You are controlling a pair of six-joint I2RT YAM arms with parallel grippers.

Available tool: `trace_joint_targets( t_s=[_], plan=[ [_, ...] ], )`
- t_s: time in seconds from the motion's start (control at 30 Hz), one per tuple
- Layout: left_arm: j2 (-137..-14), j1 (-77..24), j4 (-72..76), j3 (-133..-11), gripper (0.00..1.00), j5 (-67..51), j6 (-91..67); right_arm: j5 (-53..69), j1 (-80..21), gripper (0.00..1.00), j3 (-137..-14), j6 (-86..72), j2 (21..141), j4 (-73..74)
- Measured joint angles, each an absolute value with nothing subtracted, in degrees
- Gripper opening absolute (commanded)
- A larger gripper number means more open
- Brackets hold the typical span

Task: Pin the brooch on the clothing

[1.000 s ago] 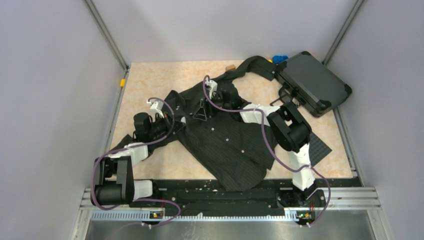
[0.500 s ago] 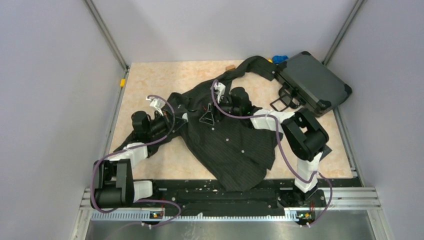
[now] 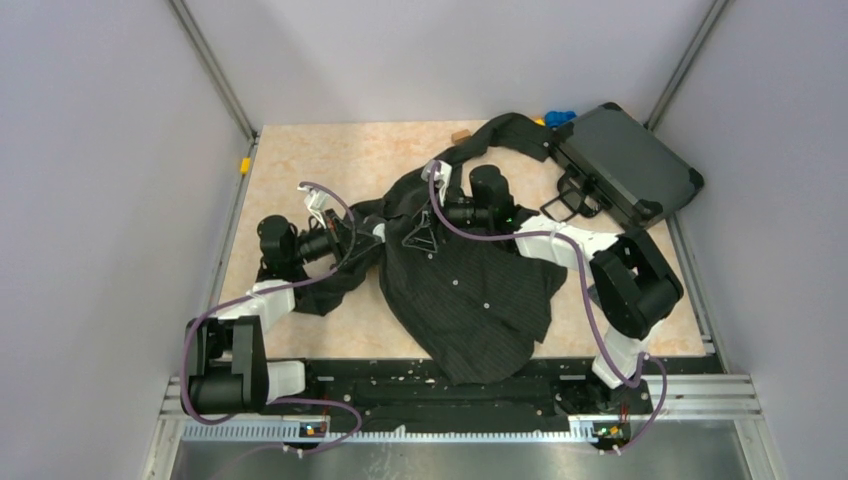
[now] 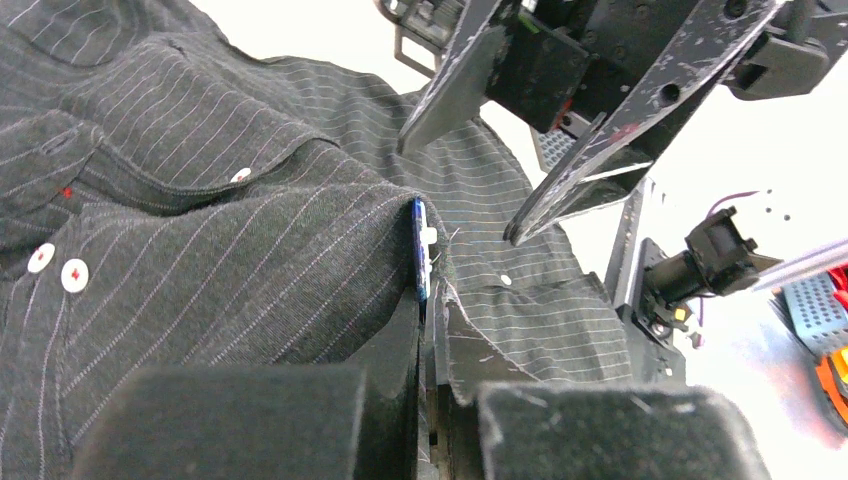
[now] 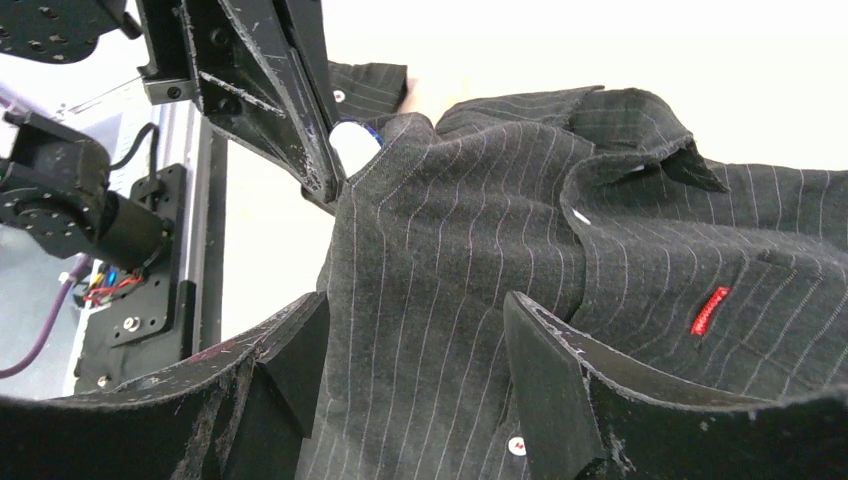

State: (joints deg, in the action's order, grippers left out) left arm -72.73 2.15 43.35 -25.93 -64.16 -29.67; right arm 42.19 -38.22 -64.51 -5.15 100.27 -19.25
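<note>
The black pinstriped shirt (image 3: 470, 290) lies crumpled across the middle of the table. My left gripper (image 3: 352, 232) is shut on a raised fold at its left edge. In the left wrist view the gripper (image 4: 428, 315) pinches that fold, and the tiny blue brooch (image 4: 420, 250) stands edge-on at its tips against the cloth. My right gripper (image 3: 420, 235) is open just above the shirt, to the right of that fold. In the right wrist view it (image 5: 415, 345) straddles the cloth without touching. The brooch (image 5: 372, 134) and the red tag (image 5: 710, 310) show there too.
A dark hard case (image 3: 625, 165) lies at the back right, with a bright-blue toy piece (image 3: 560, 117) beside it. A small tan block (image 3: 460, 134) sits at the back edge and a yellow piece (image 3: 244, 165) on the left rail. One sleeve reaches toward the case.
My left gripper has lifted the shirt fold higher. My right arm's elbow has swung out to the right, with its gripper still open over the shirt.
</note>
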Motion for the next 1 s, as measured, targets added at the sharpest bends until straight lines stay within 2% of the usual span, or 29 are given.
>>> trace_joint_targets(
  t_s=[0.43, 0.6, 1.0],
  plan=[
    [-71.85, 0.58, 47.97, -25.93, 0.00, -69.65, -33.63, 49.15, -38.46, 0.67, -68.42, -6.48, 100.33, -20.14],
    [-71.59, 0.58, 48.99, -25.93, 0.00, -70.15, -34.61, 50.50, -39.11, 0.63, -71.72, -7.20, 101.49, -21.08],
    [-70.65, -0.34, 50.89, -25.93, 0.00, -71.13, -36.05, 54.78, -39.53, 0.63, -72.51, -7.60, 104.33, -18.57]
  ],
)
